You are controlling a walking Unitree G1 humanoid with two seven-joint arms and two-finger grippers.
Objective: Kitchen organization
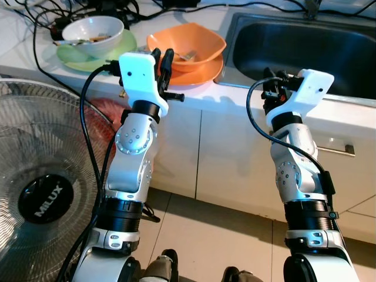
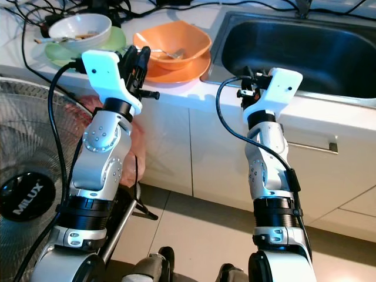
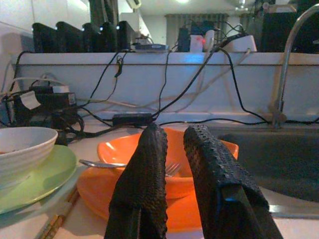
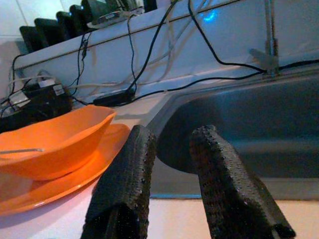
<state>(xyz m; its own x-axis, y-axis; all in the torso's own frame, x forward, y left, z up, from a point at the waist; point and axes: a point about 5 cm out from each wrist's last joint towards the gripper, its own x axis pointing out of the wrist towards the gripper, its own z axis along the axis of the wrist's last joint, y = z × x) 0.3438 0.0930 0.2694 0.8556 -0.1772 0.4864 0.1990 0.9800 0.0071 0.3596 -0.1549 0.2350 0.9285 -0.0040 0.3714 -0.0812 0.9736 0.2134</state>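
At the worktop's front edge, the left gripper (image 3: 172,149) is hovering slightly parted and empty before the orange plastic bowl (image 1: 187,47); the right gripper (image 4: 172,149), likewise, is facing the steel sink (image 1: 305,50).

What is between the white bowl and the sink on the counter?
The orange bowl, holding a fork, sits on an orange plate between the white bowl and the sink, shown in both eye views.
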